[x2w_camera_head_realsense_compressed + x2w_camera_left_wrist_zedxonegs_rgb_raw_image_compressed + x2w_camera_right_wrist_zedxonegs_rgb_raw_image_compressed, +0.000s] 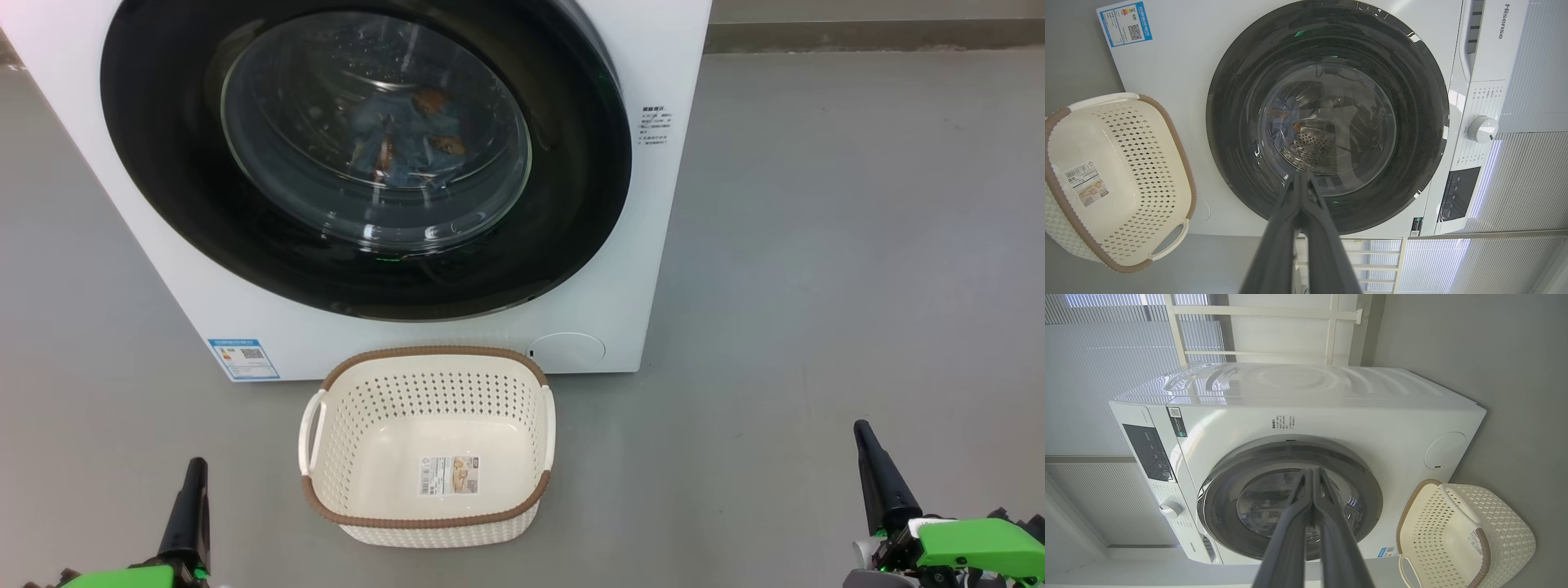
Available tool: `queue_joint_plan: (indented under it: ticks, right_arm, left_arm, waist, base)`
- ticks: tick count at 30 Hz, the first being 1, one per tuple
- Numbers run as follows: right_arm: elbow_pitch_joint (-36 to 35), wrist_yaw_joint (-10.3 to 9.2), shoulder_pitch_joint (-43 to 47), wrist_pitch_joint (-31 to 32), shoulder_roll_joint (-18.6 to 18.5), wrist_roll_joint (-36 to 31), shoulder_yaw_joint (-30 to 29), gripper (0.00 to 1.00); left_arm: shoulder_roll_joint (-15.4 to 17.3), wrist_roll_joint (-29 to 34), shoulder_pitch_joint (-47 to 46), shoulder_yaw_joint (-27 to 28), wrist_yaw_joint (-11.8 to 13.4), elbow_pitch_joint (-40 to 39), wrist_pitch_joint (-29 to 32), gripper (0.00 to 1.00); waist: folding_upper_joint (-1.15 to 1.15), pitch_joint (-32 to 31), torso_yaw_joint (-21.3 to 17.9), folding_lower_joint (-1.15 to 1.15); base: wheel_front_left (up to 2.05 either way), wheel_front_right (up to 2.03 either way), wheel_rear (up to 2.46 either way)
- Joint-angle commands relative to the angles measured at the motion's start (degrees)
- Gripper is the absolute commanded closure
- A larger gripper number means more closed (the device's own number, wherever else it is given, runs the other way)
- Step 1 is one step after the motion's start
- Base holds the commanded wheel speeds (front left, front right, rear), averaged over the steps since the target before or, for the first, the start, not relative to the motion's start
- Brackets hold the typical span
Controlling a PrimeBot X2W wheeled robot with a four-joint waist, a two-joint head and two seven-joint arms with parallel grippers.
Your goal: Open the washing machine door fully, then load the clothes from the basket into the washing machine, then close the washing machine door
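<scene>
The washing machine door (367,147) sits flush in the front of the washing machine (653,269), and nothing needs gripping just now. As a thing to handle, it reads as stiff and fairly heavy. It would swing as one rigid piece on its hinge, and the glossy black rim is probably slippery under bare fingertips. The safest hold would be a pull recess at the rim's edge, not the glass. There may be one along the rim's right side in the head view, but it is too dark to be sure.

The clothes (408,135) lie inside the steel drum behind the glass. They look soft, light and limp, the kind of load to take by pinching a raised fold.

The door has a wide black ring around a bulging clear bowl window, and blue fabric with orange-brown patches shows through it. The basket (433,353) stands on the grey floor just in front of the machine. It is cream and perforated with a brown braided rim, and it holds nothing but the paper label (448,475) on its bottom.

The left gripper (1300,177) and right gripper (1312,471) both hang low and well back from the machine, their fingers pressed together on nothing. Judging by how things lie, the task looks complete.
</scene>
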Motion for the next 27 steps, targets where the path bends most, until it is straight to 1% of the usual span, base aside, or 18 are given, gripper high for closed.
queue_joint_plan:
  ticks: [1,27]
  right_arm:
    - [-1.7,-0.06,-2.4,0.6,-0.1,0.2,1.1,1.00]
    - [-1.7,-0.06,-2.4,0.7,0.0,0.1,1.0,1.00]
  left_arm:
    - [0.7,-0.2,-2.3,1.9,-0.2,-1.0,0.5,1.00]
    - [0.5,0.0,-2.3,2.2,-0.2,-1.0,0.7,1.00]
  waist:
    - [0.00,0.0,0.0,0.00]
    - [0.00,0.0,0.0,0.00]
  base:
    - [0.00,0.00,0.00]
    - [0.00,0.00,0.00]
